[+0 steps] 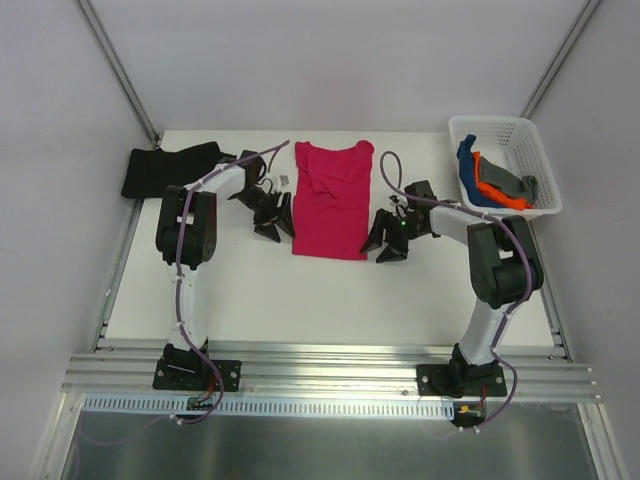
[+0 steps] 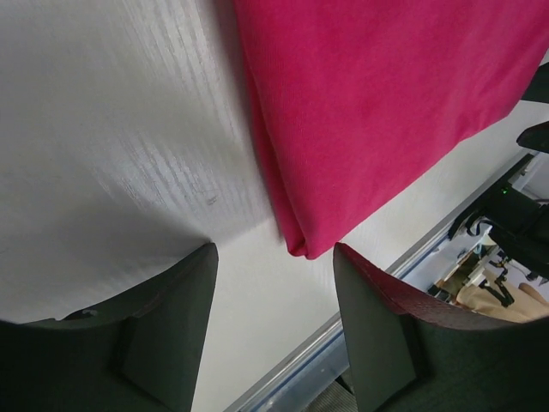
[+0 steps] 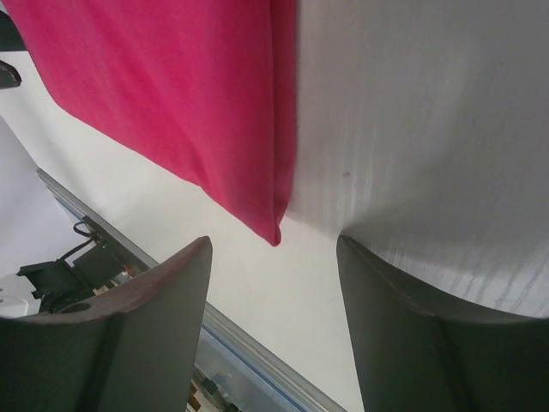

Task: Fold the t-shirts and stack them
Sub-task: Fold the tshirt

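Crimson-pink t-shirt [image 1: 330,200] flat at bench [image 1: 300,300] centre, sides folded in to narrow strip. Long axis runs straight away from arm bases, collar at far end.
Left end effector [image 1: 273,226] just beside near left hem corner, right end effector [image 1: 386,243] just beside near right corner.
Both equally near, jaws apart, holding nothing.
Likely next: pinch hem corners, carry toward collar.

— How much of the crimson-pink t-shirt [image 2: 360,112] do the wrist views show?
— The whole near hem with both corners, and part of the shirt above it; the rest runs off the top edge.
— The small grey thing [image 1: 285,180] just beyond the left jaws?
— Too small to tell. The left arm [image 1: 215,182] hides part of the black t-shirt [image 1: 165,168].
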Robot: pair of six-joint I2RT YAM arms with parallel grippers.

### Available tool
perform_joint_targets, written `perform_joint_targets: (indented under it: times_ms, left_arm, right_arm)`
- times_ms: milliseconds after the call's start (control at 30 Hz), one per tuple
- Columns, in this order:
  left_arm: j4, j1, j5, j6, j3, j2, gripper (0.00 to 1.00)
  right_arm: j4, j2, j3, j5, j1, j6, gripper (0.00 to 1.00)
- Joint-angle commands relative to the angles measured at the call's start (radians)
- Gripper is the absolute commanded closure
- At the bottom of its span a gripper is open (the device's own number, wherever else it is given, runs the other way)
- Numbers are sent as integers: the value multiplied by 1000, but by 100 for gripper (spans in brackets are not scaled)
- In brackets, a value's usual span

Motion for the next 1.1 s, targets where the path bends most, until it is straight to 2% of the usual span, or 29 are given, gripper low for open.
perform_joint_targets:
  times_ms: [0,333,633,767,1067]
  left_arm:
    - [3,-4,31,-12,30,21,43]
    - [9,-27,77,-23,-39,12,48]
    - [20,-67,97,-35,-63,4,50]
    - [23,-75,99,-37,-73,5,51]
    - [29,-82,97,-45,-82,-7,52]
  right_arm:
    - [34,47,26,33,-8,18,36]
    - [57,104,78,30,-8,42,44]
    - [74,104,62,16,3,58,47]
    - [89,101,49,1,17,64,51]
    - [103,96,26,-21,48,76,52]
